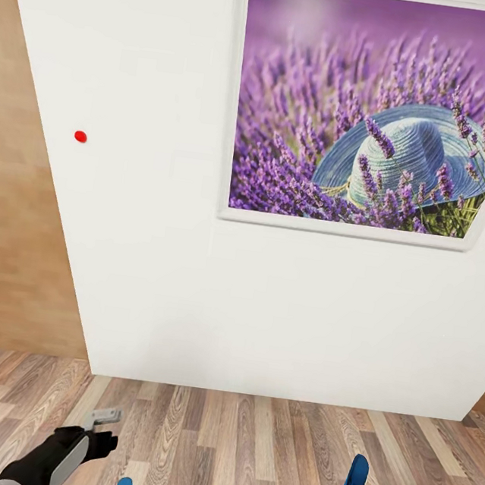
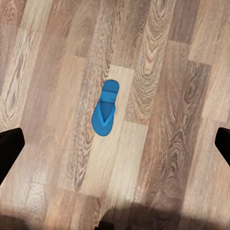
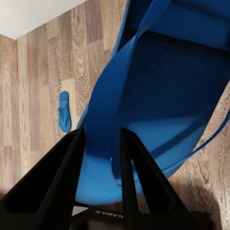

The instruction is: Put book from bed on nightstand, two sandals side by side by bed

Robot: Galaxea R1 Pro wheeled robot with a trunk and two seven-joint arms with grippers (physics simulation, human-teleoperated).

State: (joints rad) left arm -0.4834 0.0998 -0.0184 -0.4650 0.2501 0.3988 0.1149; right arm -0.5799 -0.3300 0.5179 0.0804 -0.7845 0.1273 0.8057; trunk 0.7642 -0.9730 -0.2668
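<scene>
The right gripper (image 3: 100, 143) clamps one blue sandal (image 3: 158, 96); the left gripper (image 2: 115, 143) hangs spread above the other sandal (image 2: 105, 114) on the floor (image 2: 182, 96).

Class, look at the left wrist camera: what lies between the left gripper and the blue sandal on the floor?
Nothing: in the left wrist view only bare wood-plank floor separates the open left gripper from the sandal.

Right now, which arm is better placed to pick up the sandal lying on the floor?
Left. Its open gripper hangs above the loose sandal, while the right gripper already grips the other sandal.
</scene>
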